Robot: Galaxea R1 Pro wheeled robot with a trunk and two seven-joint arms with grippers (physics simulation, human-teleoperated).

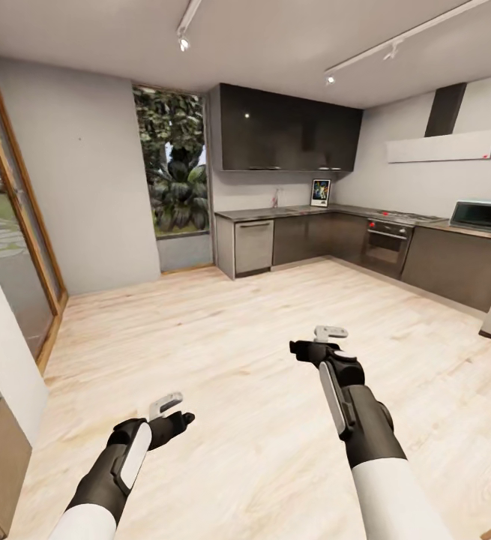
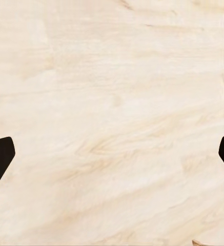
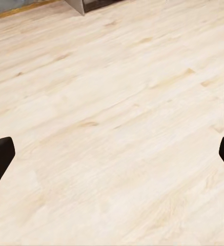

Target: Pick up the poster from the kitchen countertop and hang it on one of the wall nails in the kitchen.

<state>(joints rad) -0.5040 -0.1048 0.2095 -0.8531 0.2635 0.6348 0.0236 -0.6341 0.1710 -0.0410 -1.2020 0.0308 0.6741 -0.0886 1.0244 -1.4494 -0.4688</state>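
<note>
Far across the room, the poster (image 1: pixel 320 193) stands upright against the wall on the grey kitchen countertop (image 1: pixel 275 212), a small framed rectangle at this distance. A tiny dark speck (image 1: pixel 81 140) on the pale left wall may be a wall nail. My left gripper (image 1: pixel 172 411) hangs low over the wooden floor, and my right gripper (image 1: pixel 320 341) is held further forward. Both are far from the counter. In each wrist view the dark fingertips (image 2: pixel 0 156) (image 3: pixel 0 154) sit at the picture's edges, so both grippers (image 2: pixel 112 159) (image 3: pixel 112 159) are open and empty.
Dark cabinets line the back right corner, with a steel dishwasher (image 1: pixel 254 246), an oven (image 1: pixel 386 244) and a microwave (image 1: pixel 479 216). A tall window (image 1: pixel 172 169) and a glass door (image 1: pixel 5 225) lie to the left. A white wall corner (image 1: pixel 1 337) stands close on my left. Pale wood floor (image 1: pixel 223 330) stretches ahead.
</note>
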